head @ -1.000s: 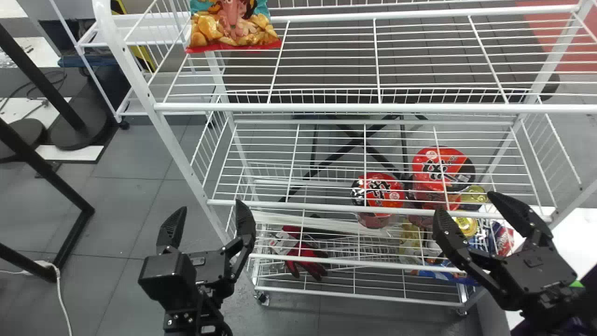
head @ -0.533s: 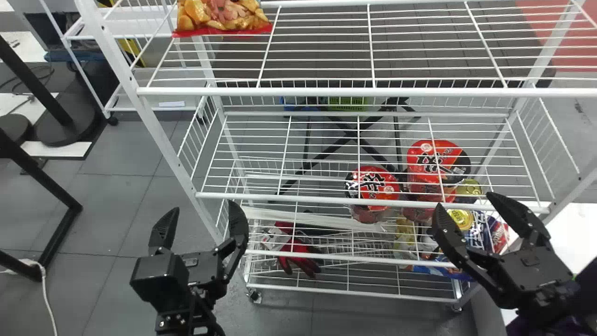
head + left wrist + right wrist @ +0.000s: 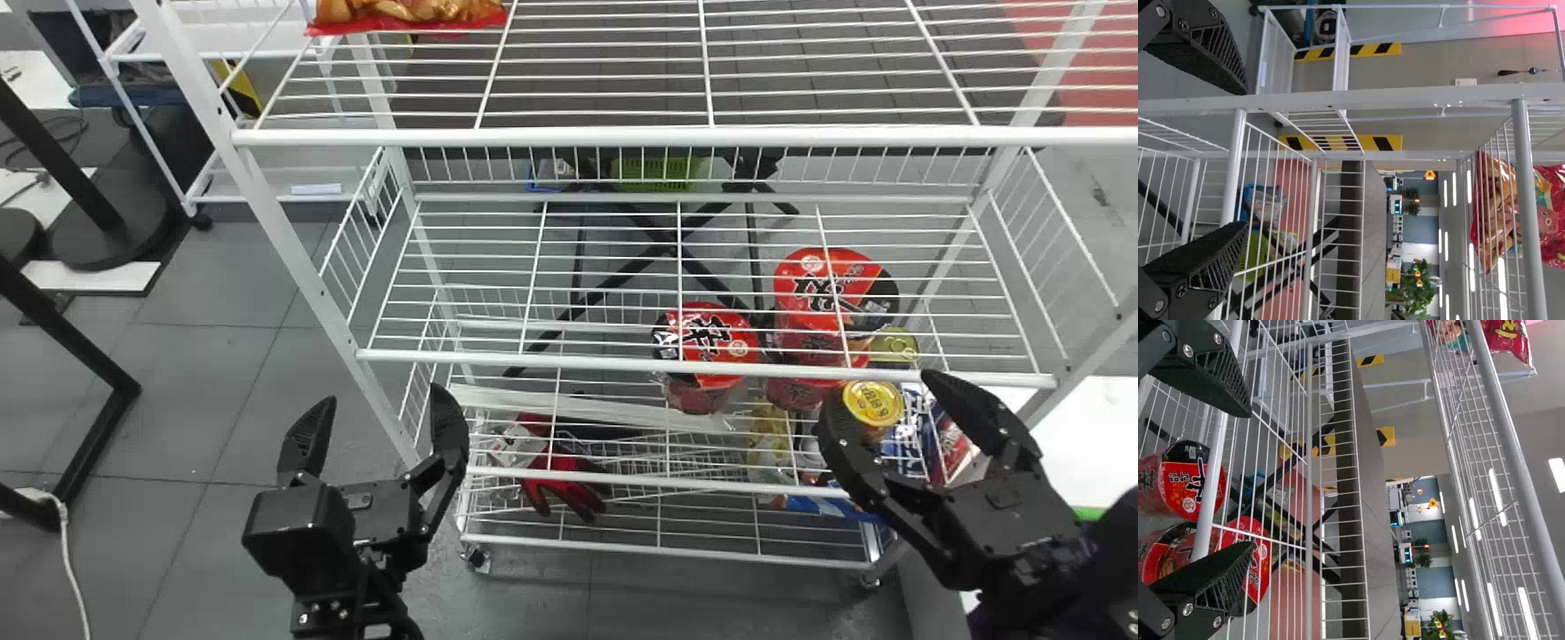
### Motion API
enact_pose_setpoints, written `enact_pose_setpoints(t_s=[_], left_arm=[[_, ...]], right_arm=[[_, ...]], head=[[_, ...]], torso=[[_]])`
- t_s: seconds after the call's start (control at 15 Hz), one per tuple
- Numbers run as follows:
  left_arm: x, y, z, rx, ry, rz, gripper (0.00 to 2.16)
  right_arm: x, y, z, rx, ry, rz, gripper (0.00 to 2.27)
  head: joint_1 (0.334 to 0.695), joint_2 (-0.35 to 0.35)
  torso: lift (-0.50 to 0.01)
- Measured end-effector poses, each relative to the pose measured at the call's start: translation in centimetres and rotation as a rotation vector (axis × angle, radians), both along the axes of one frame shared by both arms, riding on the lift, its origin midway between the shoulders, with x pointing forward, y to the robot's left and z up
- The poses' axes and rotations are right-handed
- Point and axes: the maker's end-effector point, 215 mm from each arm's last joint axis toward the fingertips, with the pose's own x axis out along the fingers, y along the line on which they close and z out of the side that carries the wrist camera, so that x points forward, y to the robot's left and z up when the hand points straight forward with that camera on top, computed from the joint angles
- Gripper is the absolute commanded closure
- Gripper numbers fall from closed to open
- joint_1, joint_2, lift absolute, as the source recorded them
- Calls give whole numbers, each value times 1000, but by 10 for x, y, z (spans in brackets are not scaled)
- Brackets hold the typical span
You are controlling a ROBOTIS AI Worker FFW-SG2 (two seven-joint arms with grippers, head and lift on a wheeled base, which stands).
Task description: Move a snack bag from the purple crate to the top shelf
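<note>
Grey tiled floor [image 3: 204, 382], occupied by a white wire rack [image 3: 622, 137]. One snack bag [image 3: 409, 12], laid at the left end of the highest shelf in sight; more of it is now cut off by the head view's upper edge than before. Red-topped cups [image 3: 711, 342], seen lower, through the wires. Left gripper [image 3: 378, 404], held near the rack's left post, fingers spread, nothing grasped. Right gripper [image 3: 878, 391], held at the rack's right side, likewise released and empty

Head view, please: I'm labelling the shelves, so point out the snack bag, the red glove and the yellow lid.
Snack bag [image 3: 409, 12]: head view, near its lower edge.
Red glove [image 3: 573, 500]: head view, on its fingers.
Yellow lid [image 3: 873, 403]: head view, middle of its top.
</note>
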Motion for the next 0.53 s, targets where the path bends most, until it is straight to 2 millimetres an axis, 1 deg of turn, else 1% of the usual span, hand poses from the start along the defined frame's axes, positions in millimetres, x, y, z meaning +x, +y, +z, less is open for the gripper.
enact_pose_setpoints(t_s=[0.53], left_arm=[[0,-1,0,1,0,-5,120]], right_arm=[[0,1,1,-4,-2,1,137]], head=[[695,89]], torso=[[-350]])
